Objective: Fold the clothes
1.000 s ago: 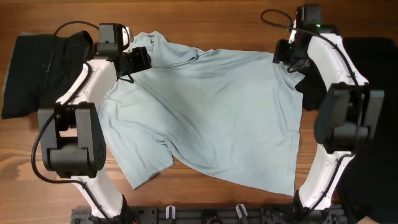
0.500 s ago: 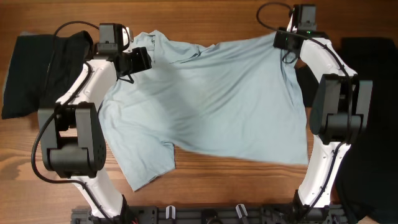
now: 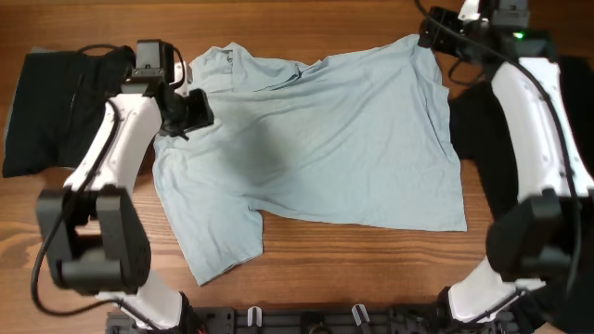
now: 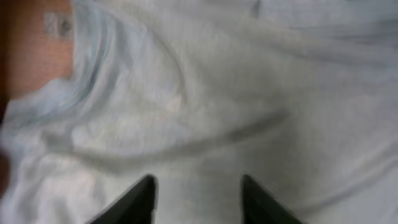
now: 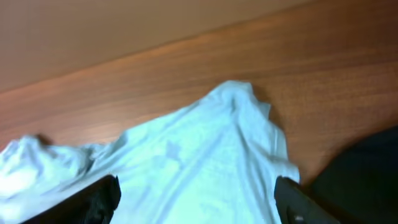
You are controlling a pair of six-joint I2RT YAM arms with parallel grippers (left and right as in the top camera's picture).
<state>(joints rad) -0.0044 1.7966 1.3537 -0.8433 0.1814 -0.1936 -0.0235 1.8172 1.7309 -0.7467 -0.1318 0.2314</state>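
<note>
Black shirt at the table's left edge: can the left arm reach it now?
Probably yes. The black shirt lies uncovered beside the left gripper, which hangs open over the aqua shirt; nothing lies on top of it.

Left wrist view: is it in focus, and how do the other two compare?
Left wrist view: soft and washed out, the aqua T-shirt almost white, the fingers dark blurs. Right wrist view: blurred too, no crisp shirt edge. Overhead view: sharp, evenly lit, a soft shadow on the shirt beside the left gripper.
</note>
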